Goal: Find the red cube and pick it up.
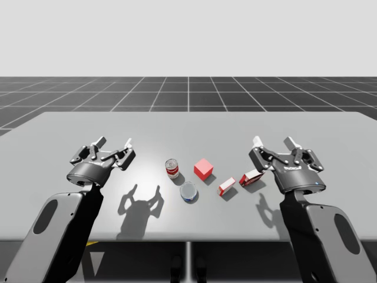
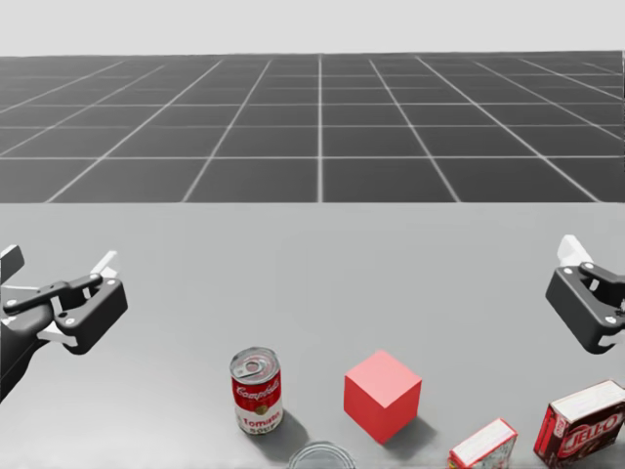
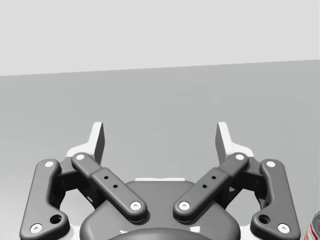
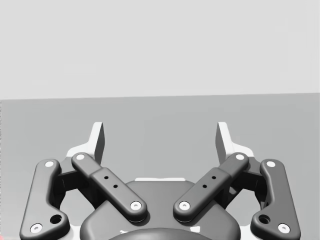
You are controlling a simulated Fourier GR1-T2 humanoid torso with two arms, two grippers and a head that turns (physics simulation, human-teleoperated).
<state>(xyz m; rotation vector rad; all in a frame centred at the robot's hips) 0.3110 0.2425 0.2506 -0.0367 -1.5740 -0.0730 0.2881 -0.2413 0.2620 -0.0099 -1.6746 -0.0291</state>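
Note:
The red cube (image 1: 203, 169) (image 2: 382, 395) rests on the grey table (image 1: 188, 135) near its middle, between both arms. My left gripper (image 1: 115, 144) (image 2: 59, 278) (image 3: 161, 137) hovers open well to the cube's left, with nothing between its fingers. My right gripper (image 1: 274, 142) (image 4: 161, 137) hovers open to the cube's right, also with bare table ahead of it. One of its fingers (image 2: 586, 303) shows at the head view's right edge.
A red-and-white soup can (image 1: 171, 168) (image 2: 257, 391) stands just left of the cube. A blue can (image 1: 189, 191) lies in front of it. Two red-and-white boxes (image 1: 227, 187) (image 1: 251, 177) sit to the cube's right, near my right gripper.

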